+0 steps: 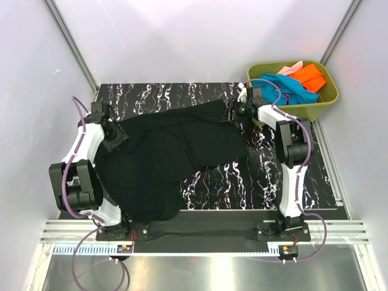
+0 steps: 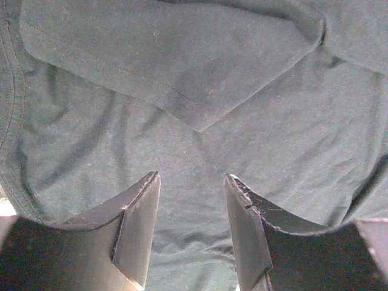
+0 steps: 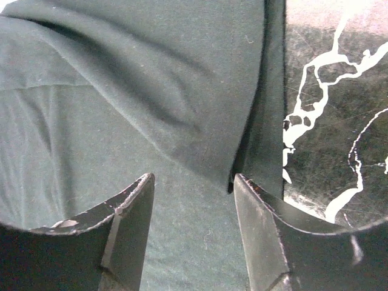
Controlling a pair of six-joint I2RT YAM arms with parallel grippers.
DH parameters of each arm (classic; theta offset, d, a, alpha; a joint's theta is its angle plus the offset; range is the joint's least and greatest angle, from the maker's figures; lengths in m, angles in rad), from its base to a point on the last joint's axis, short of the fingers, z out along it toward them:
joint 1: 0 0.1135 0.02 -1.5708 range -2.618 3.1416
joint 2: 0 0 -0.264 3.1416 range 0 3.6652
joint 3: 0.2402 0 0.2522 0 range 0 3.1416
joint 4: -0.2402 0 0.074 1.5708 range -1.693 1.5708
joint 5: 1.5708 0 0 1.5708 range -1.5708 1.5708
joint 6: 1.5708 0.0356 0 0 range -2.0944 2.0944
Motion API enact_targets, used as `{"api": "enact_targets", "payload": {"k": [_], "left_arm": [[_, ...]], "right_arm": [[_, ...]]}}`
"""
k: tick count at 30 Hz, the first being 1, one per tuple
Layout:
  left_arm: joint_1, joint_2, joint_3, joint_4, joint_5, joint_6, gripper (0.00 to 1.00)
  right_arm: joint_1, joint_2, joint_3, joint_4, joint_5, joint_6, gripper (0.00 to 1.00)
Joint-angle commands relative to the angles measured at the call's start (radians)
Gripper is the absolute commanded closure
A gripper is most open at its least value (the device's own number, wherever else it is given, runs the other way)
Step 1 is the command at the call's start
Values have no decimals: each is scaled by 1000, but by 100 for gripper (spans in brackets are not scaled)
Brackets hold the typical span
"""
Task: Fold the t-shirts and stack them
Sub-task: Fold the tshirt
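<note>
Flattening step: left hand (image 2: 191,176) and right hand (image 3: 194,177) hang parted over the rumpled black cloth t-shirt (image 1: 170,157); next, pinch its edges.

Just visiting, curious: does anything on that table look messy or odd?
The black t-shirt lies rumpled and crooked across the marbled table, not flat; other shirts are heaped in the green tub.

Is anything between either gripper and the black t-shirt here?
Nothing visible. The left gripper hangs with open jaws over bare cloth of the black t-shirt; the right gripper is over its edge, beside the marbled tabletop.
</note>
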Motion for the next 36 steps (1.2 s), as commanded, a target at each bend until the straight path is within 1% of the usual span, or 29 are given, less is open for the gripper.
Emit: {"api": "enact_targets", "payload": {"k": [1,4,9,16,21,24,28,29,30,32,36], "left_arm": [[9,-45,-2,0,16,15,49],[12,-51,1,-5,9,16,48],[18,-50,7,-8,17,15,48],[21,-39,6,-5,31,7,48],[20,-27,9,0,42,4,48],[20,-20,13,0,48,2,48],[21,-19,18,-2,39,9,48],[21,-19,19,-4,37,9,48],[21,-19,18,-2,37,9,48],[26,-17,16,-5,40,7,48],[34,-20,18,-5,43,9,48]], "right_arm": [[-12,-7,42,32,-77,-9,40],[-12,0,39,35,-110,-8,41],[-12,5,32,22,-93,-34,42],[-12,-1,58,-40,10,-60,41],[-12,-18,27,-34,64,-57,42],[-12,-4,35,-41,58,-54,44],[-12,26,61,-47,35,-49,51],[-12,32,65,-53,22,-51,58],[-12,42,75,-57,18,-51,59],[-10,48,73,-56,15,-46,61],[-12,49,67,-68,36,-57,60]]}}
